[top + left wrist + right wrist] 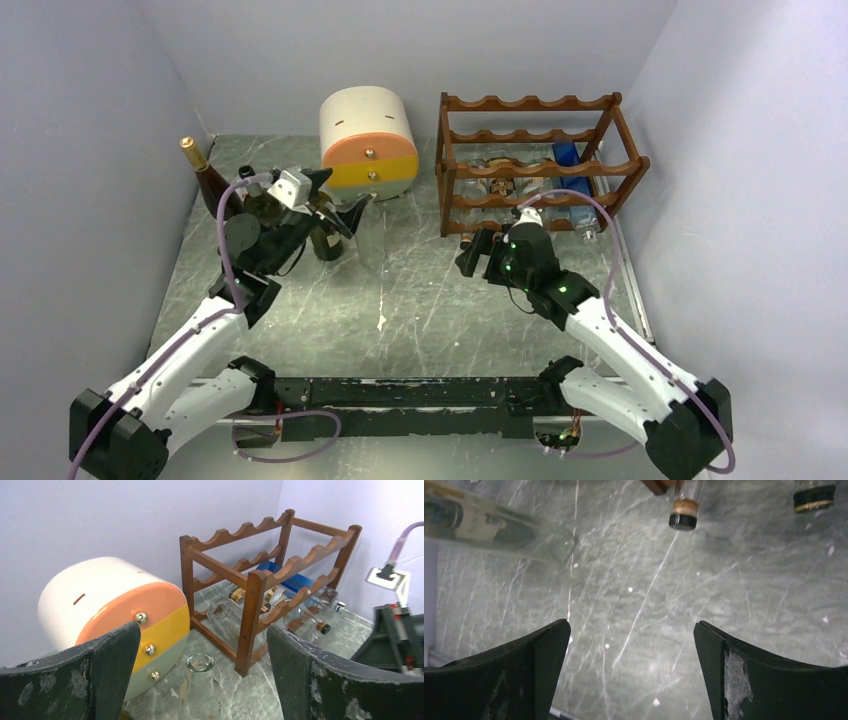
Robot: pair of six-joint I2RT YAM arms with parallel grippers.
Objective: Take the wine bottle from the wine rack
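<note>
- Wine bottles (505, 187) are lying on their sides in the lowest tier of the wine rack (530, 103). The rack is standing at the back right of the table (420, 300), just beside the cream-and-orange drawer unit (368, 140).
- Two capped necks are poking out past the rack's front. You are seeing them at the top of the right wrist view: a cork-banded cap (683, 515) and a black cap (814, 499) with a gold ring.
- Your right gripper (476, 252) is hanging just in front of the rack, jaws spread wide, holding nothing, with bare tabletop below it.
- Your left gripper (338, 195) is likewise gaping wide and carrying nothing. The mouth of a clear open-topped bottle (200, 664) is showing low between its fingers, near the drawer unit.
- A brown bottle (203, 170) with a gold top is standing upright by the left wall.
- A clear labelled bottle (489, 522) is crossing the upper left of the right wrist view. It is possibly lying down, but you cannot tell from that angle.
</note>
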